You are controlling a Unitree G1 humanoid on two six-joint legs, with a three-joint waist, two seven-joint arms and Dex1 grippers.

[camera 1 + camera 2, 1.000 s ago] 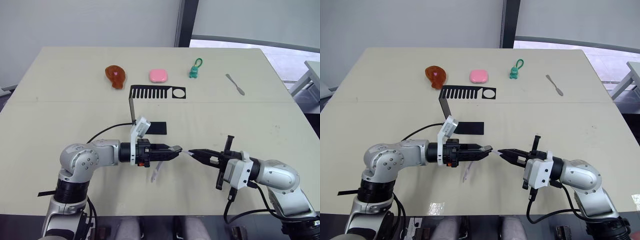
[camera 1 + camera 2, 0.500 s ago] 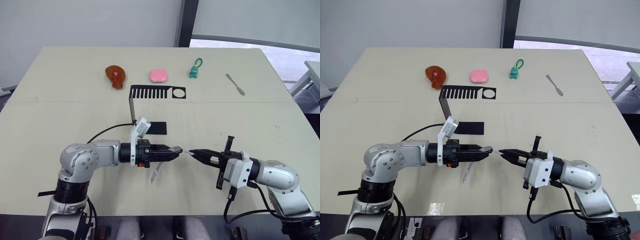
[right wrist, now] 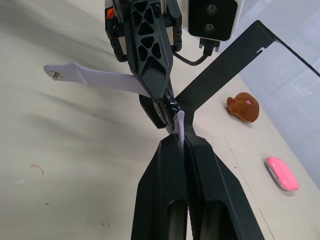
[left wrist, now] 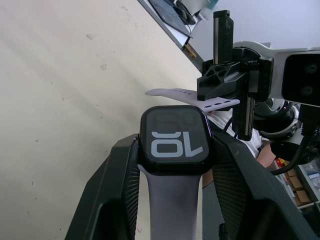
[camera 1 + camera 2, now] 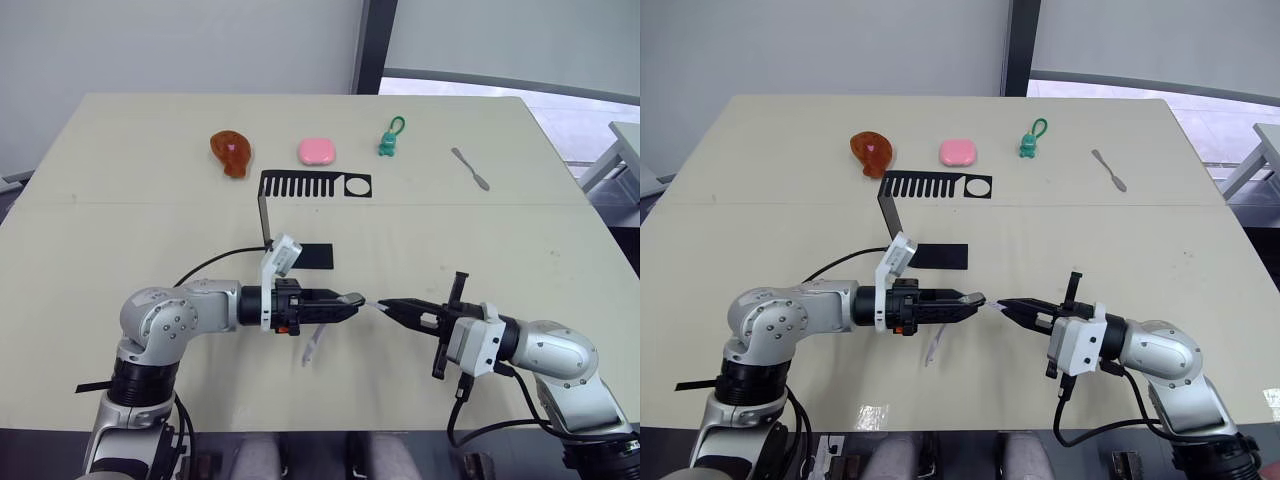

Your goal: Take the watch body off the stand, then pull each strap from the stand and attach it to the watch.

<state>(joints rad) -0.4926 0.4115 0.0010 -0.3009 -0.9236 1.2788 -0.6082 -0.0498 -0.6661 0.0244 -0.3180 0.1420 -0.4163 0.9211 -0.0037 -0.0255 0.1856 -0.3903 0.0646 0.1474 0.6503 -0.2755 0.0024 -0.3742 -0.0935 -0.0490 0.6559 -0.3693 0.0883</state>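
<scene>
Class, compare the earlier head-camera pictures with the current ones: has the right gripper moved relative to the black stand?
No. The right gripper sits at the same offset from the stand as before, shut on the second strap beside the watch body.

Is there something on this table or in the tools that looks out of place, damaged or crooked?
Nothing looks damaged or spilled. The stand is upright, its top bar bare. The left tool grips the watch body, one strap hanging from it. The right tool pinches the second strap at the watch.
</scene>
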